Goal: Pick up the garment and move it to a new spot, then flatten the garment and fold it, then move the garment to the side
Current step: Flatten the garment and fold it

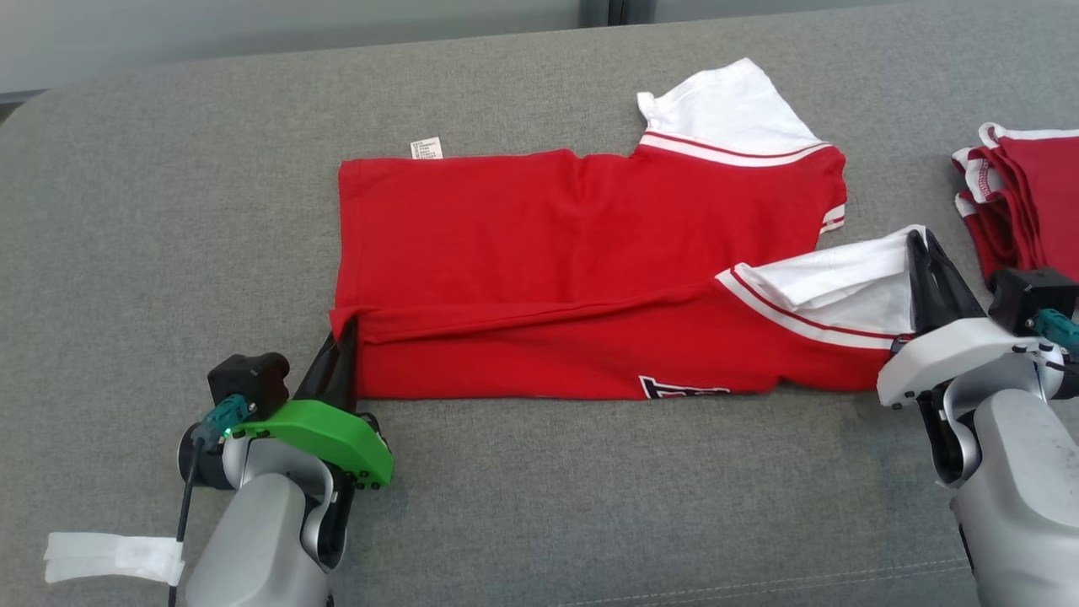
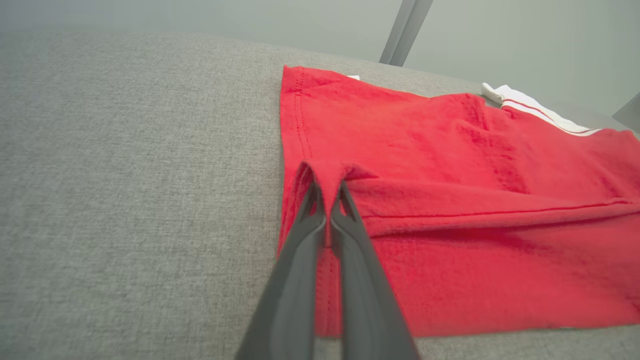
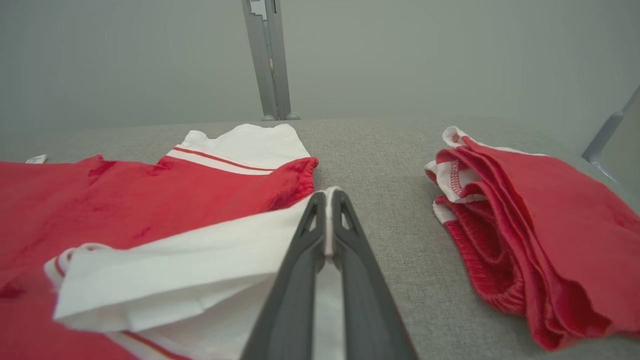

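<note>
Folding is the step in hand, judging by the layout: the red short-sleeved cotton shirt with white striped sleeves [image 1: 548, 236] lies spread lengthwise in the middle of the grey fabric-covered cushion [image 1: 539, 506], and its near long edge is doubled over toward the centre.

The left claw [image 1: 347, 330] is closed on the red hem corner at the shirt's left end. The left wrist view shows the cloth pinched between the two dark fingers [image 2: 345, 200] and tented up a little. The right claw [image 1: 920, 249] is clamped on the edge of the near white sleeve [image 1: 843, 291], with a thin line of white cloth showing between the tips in the right wrist view [image 3: 326, 196].

The next move probably calls for both claws to let go of their pinched points near the shirt's near edge, as the fold is already laid.

Hard to make out:
- The black-and-white print [image 1: 683, 389] at the near edge is cut off by the fold and unreadable.
- The small white care label [image 1: 426, 148] pokes out at the far edge, text too small to read.
- How many layers each claw holds cannot be told.
- A second pile of red-and-white garments [image 1: 1028, 194] sits well apart on the right, cropped by the frame edge.
- The white strip [image 1: 110, 556] at lower left is unclear, maybe tape.
</note>
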`<state>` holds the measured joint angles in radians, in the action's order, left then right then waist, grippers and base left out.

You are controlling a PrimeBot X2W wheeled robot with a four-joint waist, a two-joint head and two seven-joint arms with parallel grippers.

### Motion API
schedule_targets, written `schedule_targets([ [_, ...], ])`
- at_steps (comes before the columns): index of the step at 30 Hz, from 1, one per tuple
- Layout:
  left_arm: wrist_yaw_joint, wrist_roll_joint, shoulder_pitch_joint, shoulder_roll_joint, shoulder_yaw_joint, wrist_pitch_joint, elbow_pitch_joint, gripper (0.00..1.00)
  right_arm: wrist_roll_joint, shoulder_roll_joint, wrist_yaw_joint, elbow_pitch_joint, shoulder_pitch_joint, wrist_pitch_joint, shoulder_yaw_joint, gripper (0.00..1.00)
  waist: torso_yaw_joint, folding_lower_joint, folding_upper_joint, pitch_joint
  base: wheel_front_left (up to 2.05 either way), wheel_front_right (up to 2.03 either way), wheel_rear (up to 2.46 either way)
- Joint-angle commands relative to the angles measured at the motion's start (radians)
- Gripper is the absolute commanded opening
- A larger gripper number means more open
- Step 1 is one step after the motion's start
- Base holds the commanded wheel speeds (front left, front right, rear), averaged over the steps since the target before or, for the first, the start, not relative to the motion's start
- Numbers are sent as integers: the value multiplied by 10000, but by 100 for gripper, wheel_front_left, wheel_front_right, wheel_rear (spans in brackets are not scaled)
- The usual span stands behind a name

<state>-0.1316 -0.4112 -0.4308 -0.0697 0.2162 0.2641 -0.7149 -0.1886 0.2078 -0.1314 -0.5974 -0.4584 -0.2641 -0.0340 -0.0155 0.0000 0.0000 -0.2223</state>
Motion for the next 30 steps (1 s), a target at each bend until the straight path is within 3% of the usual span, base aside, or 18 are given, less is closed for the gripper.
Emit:
schedule_targets([
  [1, 27, 115, -181, 2, -61, -6, -20, 0, 73, 12, 18, -25, -151, 2, -9, 0, 3, 0, 0, -219, 0, 0, 0],
  [7, 27, 262, -534, 43, -22, -6, -244, 0, 450, -34, 18, -388, -612, 2, 62, 0, -22, 0, 0, -505, 0, 0, 0],
  [9, 27, 328, -639, 30, -137, -6, -279, 47, 482, -95, 18, -409, -742, 2, -62, 0, -13, 0, 0, -575, 0, 0, 0],
  [10, 27, 362, -662, 19, -267, -6, -299, 99, 517, -138, 18, -419, -789, 2, -135, 29, -5, 0, 0, -599, 0, 0, 0],
  [11, 27, 431, -661, 25, -388, -6, -299, 100, 605, -172, 18, -427, -816, 2, -199, 100, 4, 0, 0, -615, 0, 0, 0],
  [20, 27, 1365, -45, 140, -1579, -6, 775, 100, 1175, -659, 18, 783, -138, 2, -1421, 100, 0, 0, 0, -423, 0, 0, 0],
  [30, 27, 1274, 1131, 173, -1486, -6, 1072, 100, 671, -963, 18, 871, 1798, 2, -1188, 100, 128, 0, 0, -63, 0, 0, 0],
])
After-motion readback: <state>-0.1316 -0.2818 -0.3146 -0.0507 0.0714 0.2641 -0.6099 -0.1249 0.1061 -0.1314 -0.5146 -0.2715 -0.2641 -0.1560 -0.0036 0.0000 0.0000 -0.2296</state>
